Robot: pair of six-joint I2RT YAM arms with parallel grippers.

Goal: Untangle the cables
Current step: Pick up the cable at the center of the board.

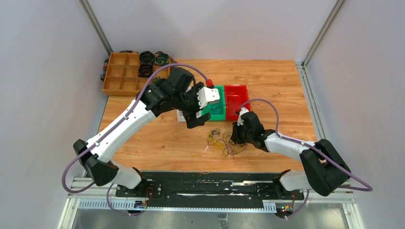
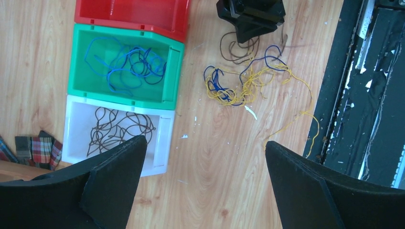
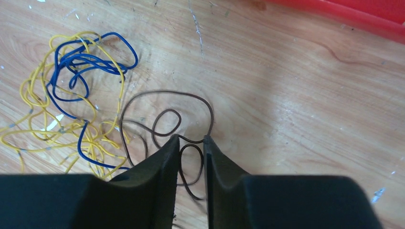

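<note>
A tangle of yellow and blue cables (image 2: 239, 88) (image 3: 71, 95) lies on the wooden table, small in the top view (image 1: 217, 140). A loose brown cable (image 3: 167, 91) loops beside it. My right gripper (image 3: 190, 138) (image 1: 236, 136) is low over this brown cable, its jaws a narrow gap apart with a loop of the wire lying between the fingertips, not pinched. My left gripper (image 2: 204, 141) (image 1: 199, 119) hangs wide open above bare wood by the bins, holding nothing. Blue cables (image 2: 133, 67) lie in the green bin (image 2: 79, 57); brown cables (image 2: 119, 129) lie in the white bin (image 2: 162, 143).
A red bin (image 2: 129, 21) (image 1: 237, 90) stands next to the green one. A wooden compartment tray (image 1: 122, 78) with dark coils (image 1: 146, 64) sits at the back left. Plaid fabric (image 2: 38, 148) lies beside the white bin. A black rail (image 1: 210, 179) runs along the near edge.
</note>
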